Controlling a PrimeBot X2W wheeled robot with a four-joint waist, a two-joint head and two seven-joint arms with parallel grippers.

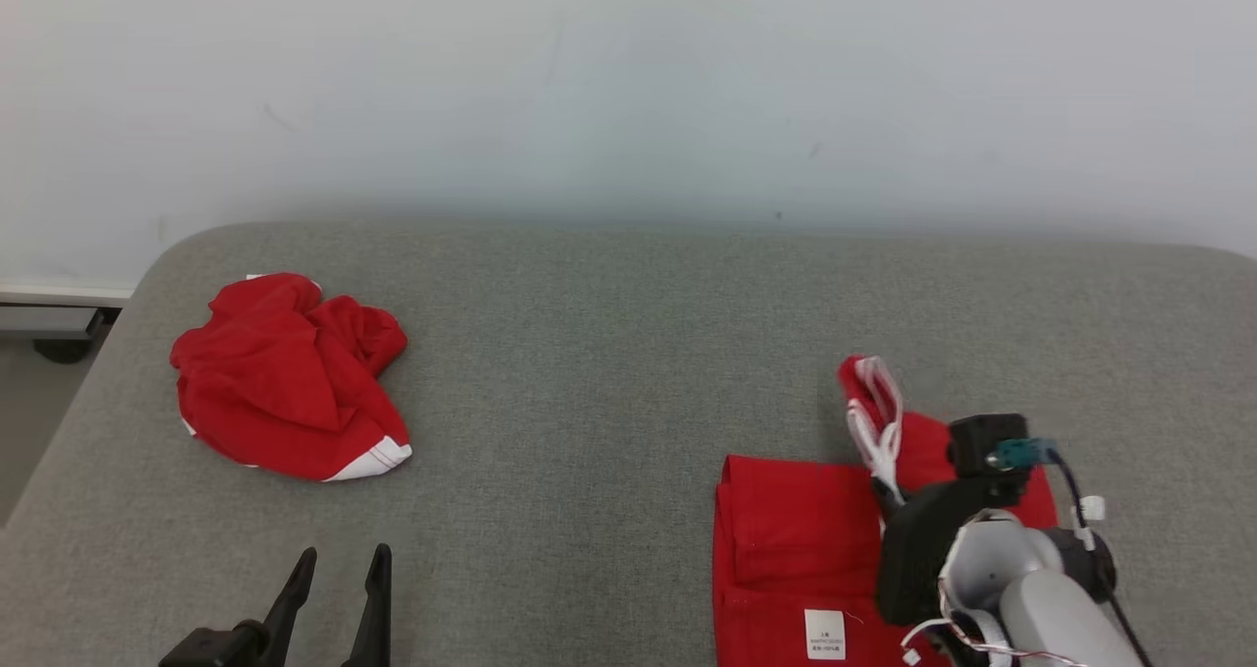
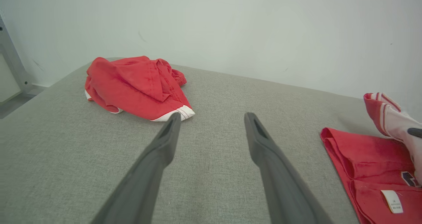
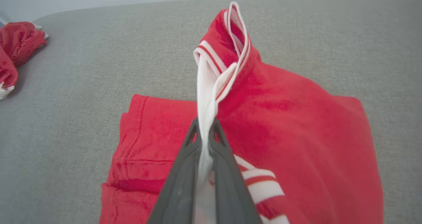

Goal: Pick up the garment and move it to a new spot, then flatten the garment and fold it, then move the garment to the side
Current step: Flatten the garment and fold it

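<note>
Pinching the white-striped trim point(image 3: 214, 85) of the red jersey point(image 1: 786, 539), your right hand point(image 3: 205, 122) holds it raised, probably for folding over; your left hand point(image 2: 212, 116) hovers empty, fingers point(image 2: 165, 144) apart.

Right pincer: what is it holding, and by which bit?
The right pincer is shut on the flat red shirt, pinching its white striped trim. The left pincer is open, holding nothing.

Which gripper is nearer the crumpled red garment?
Left. The left gripper sits open short of the crumpled red garment, apart from it; the right gripper is across the grey surface, shut on striped trim of the folded red garment.
</note>
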